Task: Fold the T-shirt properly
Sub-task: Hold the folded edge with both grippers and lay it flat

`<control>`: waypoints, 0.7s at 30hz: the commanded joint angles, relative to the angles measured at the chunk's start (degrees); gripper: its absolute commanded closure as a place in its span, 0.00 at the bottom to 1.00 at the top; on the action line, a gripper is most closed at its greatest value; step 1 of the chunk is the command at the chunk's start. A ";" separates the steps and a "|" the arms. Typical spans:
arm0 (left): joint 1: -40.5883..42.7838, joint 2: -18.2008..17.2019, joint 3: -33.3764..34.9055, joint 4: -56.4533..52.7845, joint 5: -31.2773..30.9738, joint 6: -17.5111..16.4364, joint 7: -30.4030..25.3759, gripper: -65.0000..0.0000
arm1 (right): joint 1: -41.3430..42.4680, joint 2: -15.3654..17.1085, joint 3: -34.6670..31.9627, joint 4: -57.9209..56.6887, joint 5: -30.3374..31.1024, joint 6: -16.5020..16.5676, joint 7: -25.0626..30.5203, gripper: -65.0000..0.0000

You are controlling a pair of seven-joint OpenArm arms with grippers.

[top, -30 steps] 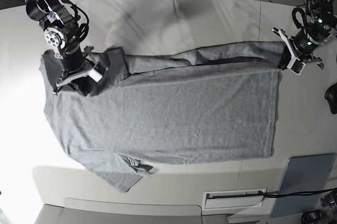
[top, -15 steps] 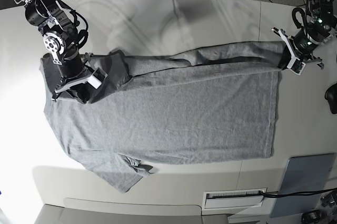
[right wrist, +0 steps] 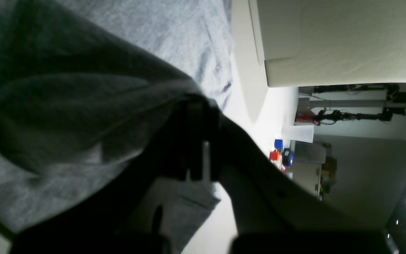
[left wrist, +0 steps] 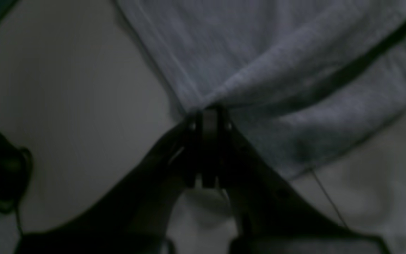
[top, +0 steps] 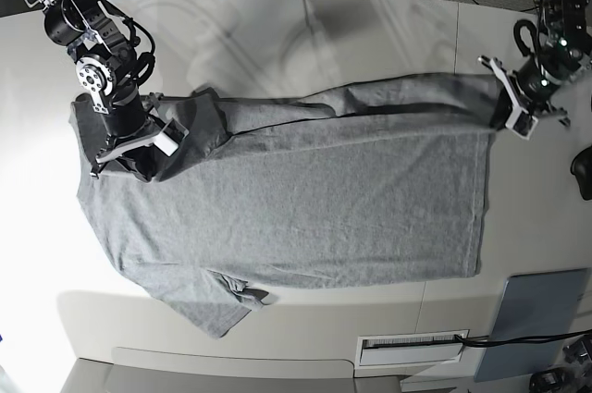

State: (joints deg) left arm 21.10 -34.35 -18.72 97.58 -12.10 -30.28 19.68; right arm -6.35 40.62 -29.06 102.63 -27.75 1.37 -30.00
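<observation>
Heather-grey knit cotton, soft and lightly creased: the large short-sleeved T-shirt [top: 296,199] lies with only its near part flat on the smooth pale off-white worktop [top: 277,32], plain side up. Long axis runs left-right in the base view; shoulders and sleeves sit at that view's left, straight bottom hem at its right. The far part is held raised between the two grippers, running from the far sleeve to the hem corner. Near sleeve [top: 208,305] lies flat, pointing at the near worktop edge.

Right black gripper [top: 139,148] sits at the far shoulder, jaws pressed together on a bunched fold of the fabric [right wrist: 83,102]; the cloth drapes over them in the right wrist view. Left black gripper [top: 513,108] is at the far hem corner, jaws pinched on the fabric edge [left wrist: 224,95]; that wrist view is dim and blurred.

Flat stiff grey-blue rectangular pad [top: 538,312] lies near the worktop's near corner, apart from the shirt.
</observation>
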 commanded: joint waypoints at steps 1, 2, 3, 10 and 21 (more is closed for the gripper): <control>-0.85 -1.22 -0.55 0.81 -0.55 0.42 -1.20 1.00 | 0.76 0.66 0.50 0.74 -0.57 -1.03 0.39 1.00; -1.38 -1.22 -0.52 0.81 -0.55 0.42 -1.18 1.00 | 0.79 0.59 0.50 0.74 -0.55 -1.03 0.24 1.00; -1.97 -1.22 -0.55 0.81 -0.55 0.42 -1.09 1.00 | 0.76 0.46 0.50 0.74 -0.55 -1.03 0.17 1.00; -2.89 -1.22 -0.55 0.76 2.05 0.46 0.02 1.00 | 0.79 0.13 0.50 0.74 -0.57 -1.03 0.07 1.00; -3.19 -1.25 -0.55 0.76 2.03 2.80 0.00 1.00 | 0.79 -0.04 0.52 0.74 -0.59 -3.39 -0.68 1.00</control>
State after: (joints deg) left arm 18.37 -34.35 -18.70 97.58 -9.69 -28.10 20.82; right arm -6.35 39.90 -29.06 102.63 -27.59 -0.67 -30.98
